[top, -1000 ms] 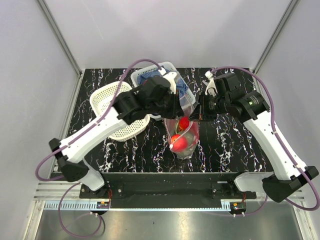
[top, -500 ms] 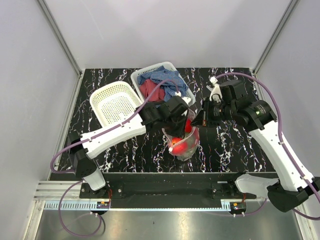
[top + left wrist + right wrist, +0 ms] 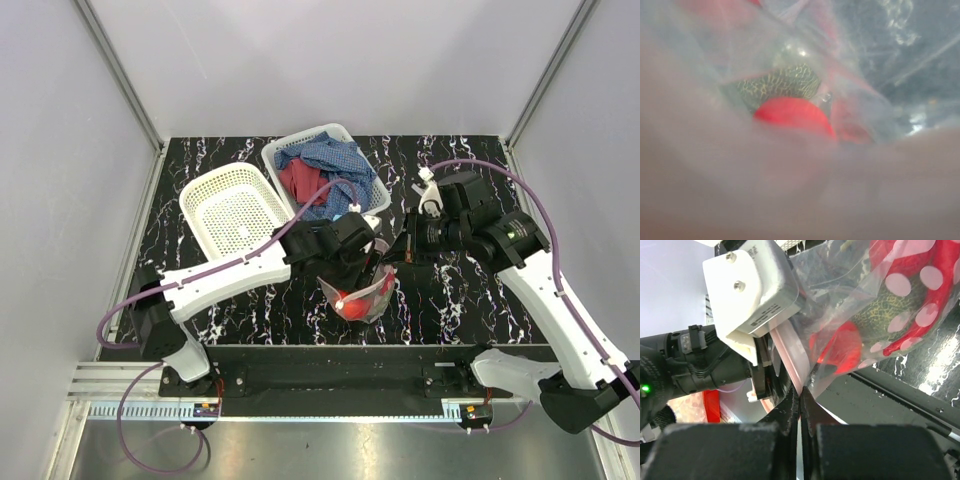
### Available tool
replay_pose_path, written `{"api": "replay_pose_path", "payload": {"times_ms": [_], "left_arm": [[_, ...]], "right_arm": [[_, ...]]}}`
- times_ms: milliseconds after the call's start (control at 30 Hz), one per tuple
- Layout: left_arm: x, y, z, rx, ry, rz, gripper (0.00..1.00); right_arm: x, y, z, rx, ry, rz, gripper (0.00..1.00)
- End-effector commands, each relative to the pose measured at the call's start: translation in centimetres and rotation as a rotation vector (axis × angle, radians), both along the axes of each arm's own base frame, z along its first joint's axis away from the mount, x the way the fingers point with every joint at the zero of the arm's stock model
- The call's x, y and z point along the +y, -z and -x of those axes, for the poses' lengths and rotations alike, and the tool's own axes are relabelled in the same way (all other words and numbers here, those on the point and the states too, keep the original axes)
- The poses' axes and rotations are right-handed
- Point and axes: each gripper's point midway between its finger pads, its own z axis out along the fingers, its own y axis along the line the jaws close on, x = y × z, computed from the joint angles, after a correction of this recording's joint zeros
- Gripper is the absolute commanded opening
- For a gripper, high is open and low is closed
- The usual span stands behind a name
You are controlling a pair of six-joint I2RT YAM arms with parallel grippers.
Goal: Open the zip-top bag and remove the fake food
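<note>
The clear dotted zip-top bag (image 3: 370, 298) hangs open near the table's middle front. My right gripper (image 3: 800, 394) is shut on the bag's rim (image 3: 790, 352) and holds that side up. The left gripper (image 3: 351, 272) reaches down into the bag's mouth. Its fingers are lost in blurred plastic in the left wrist view, so their state does not show. Inside the bag lies fake food: a red round fruit (image 3: 790, 112), a green netted piece (image 3: 782, 85) and a curved red chili pepper (image 3: 922, 322). The red fruit (image 3: 350, 304) shows through the plastic from above.
An empty white perforated basket (image 3: 232, 205) stands at the back left. Beside it a second basket (image 3: 343, 133) holds blue and red cloths. Black marbled table (image 3: 455, 295) lies bare to the right of the bag; the front edge is just below it.
The left arm swung down from beside the baskets, and its gripper went into the bag's mouth. The bag sank and tilted toward the front edge. The right gripper kept its pinch.
</note>
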Motion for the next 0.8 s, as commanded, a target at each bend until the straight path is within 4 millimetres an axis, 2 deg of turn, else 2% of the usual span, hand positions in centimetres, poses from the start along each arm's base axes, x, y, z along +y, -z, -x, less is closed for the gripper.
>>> {"api": "replay_pose_path", "payload": {"times_ms": [0,200,333,600,700,767], "left_arm": [[0.5,0.3,0.1,-0.051,0.009,-0.024,0.69],[0.9,2.0,0.5,-0.079,0.025,-0.085,0.79],[1.8,3.6,0.1,-0.108,0.015,-0.141,0.81],[0.4,5.2,-0.9,-0.134,0.037,-0.144,0.81],[0.5,5.8,-1.0,-0.14,0.039,-0.155,0.77],[0.8,5.5,-1.2,-0.155,0.031,-0.151,0.56]], "right_arm": [[0.6,-0.8,0.6,-0.018,-0.029,-0.05,0.0],[0.8,-0.6,0.4,-0.014,-0.036,-0.05,0.0],[0.9,-0.4,0.2,-0.013,-0.038,-0.046,0.0],[0.9,0.3,0.3,0.012,-0.03,-0.047,0.0],[0.8,0.5,0.4,0.014,-0.025,-0.043,0.0],[0.7,0.6,0.5,0.013,-0.022,-0.043,0.0]]}}
